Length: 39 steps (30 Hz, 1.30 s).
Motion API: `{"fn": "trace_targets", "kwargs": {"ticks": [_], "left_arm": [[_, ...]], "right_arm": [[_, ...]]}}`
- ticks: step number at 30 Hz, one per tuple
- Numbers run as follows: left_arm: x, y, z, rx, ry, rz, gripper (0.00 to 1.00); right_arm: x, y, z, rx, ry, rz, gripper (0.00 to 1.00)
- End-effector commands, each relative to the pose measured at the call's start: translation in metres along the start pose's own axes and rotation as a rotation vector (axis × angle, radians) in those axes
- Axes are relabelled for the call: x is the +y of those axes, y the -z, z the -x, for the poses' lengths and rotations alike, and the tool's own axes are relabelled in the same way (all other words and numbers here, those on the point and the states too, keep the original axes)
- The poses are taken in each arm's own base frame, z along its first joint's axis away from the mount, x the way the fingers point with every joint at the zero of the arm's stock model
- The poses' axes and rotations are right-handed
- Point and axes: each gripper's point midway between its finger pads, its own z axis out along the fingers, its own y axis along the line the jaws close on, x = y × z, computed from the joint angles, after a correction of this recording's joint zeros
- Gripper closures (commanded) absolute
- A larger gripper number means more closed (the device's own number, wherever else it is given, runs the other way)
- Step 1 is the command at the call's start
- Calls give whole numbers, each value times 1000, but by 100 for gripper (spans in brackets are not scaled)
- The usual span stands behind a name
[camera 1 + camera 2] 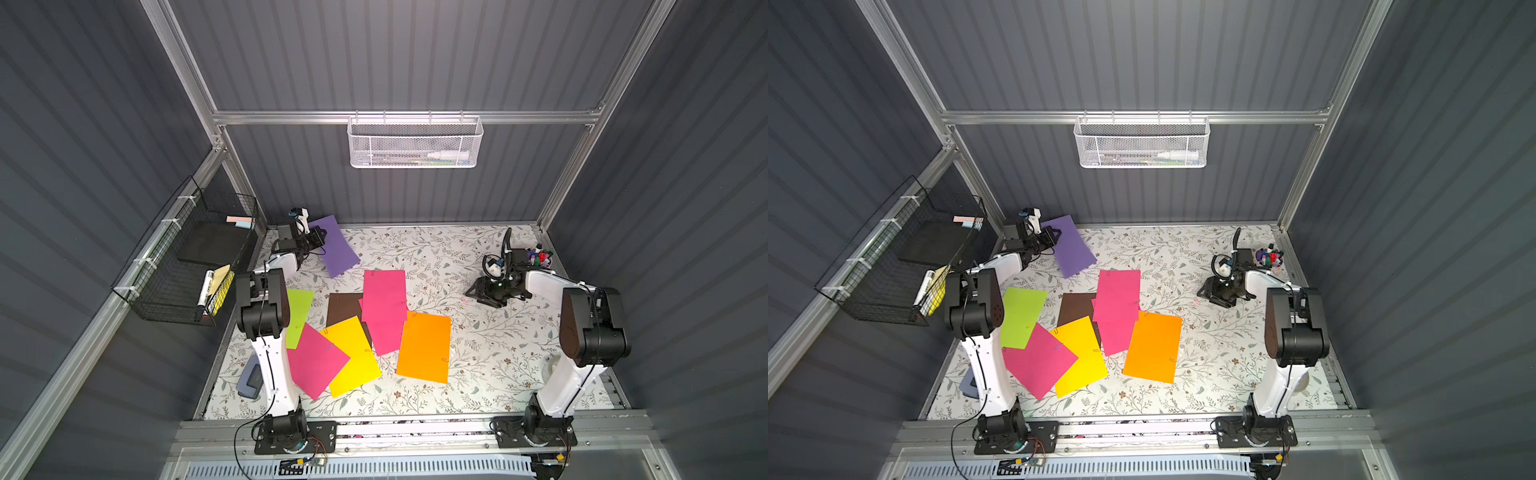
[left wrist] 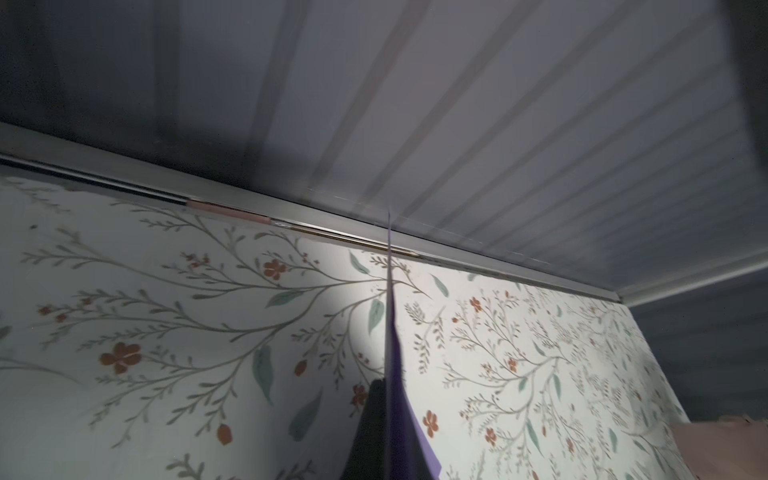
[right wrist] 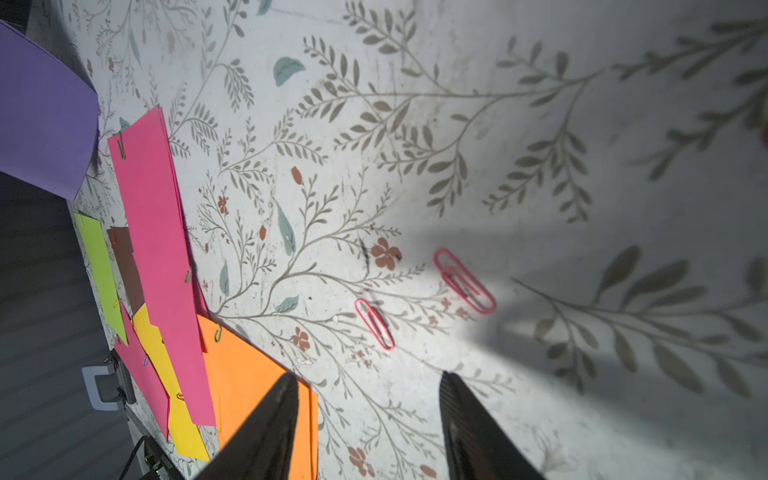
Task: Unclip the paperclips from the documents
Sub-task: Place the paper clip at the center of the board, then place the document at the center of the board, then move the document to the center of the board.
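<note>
Black fingers [image 3: 274, 424] of the right gripper [image 3: 369, 376] up close: spread apart, grasping nothing, hanging low over the floral table [image 3: 540, 187]. Just past the tips, two loose pink paperclips [image 3: 464, 281], free of every sheet, long axes roughly parallel.

Left of that gripper, the documents. Nearest is the orange sheet [image 1: 424, 347], with a green paperclip [image 3: 217, 332] on its far corner. Probably the next target, right arm plainly nearer.

At far left, left gripper [image 1: 318, 237] clenched on the purple sheet [image 1: 337, 245], that end raised off the table (no clip visible on it).

Count of sheets:
- One purple and one orange.
- One yellow sheet [image 1: 355, 357], one brown sheet [image 1: 343, 307] and one lime sheet [image 1: 299, 311].
- Magenta in two places: a far magenta stack [image 1: 384, 295], seemingly several offset sheets, and a near magenta sheet [image 1: 316, 361].

Clipped to paper: at least five, too small to total surely.
</note>
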Motion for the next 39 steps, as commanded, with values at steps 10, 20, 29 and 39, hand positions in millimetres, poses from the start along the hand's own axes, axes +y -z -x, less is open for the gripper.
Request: {"fn": "trace_targets", "kwargs": {"ticks": [10,20,29,39], "left_arm": [[61,36,34,-141,45,429,20],[33,57,31,-147,-6,505,6],[-109,49,-50,32,-144,180,8],[-210,72,-161,313,-232,-152,11]], "right_arm": [[62,11,-21,51,156,52,39],[110,-3,-107,256,345,94,37],[116,-32,-152,369,430,47,37],[72,-52,-173,493,449,-154,38]]}}
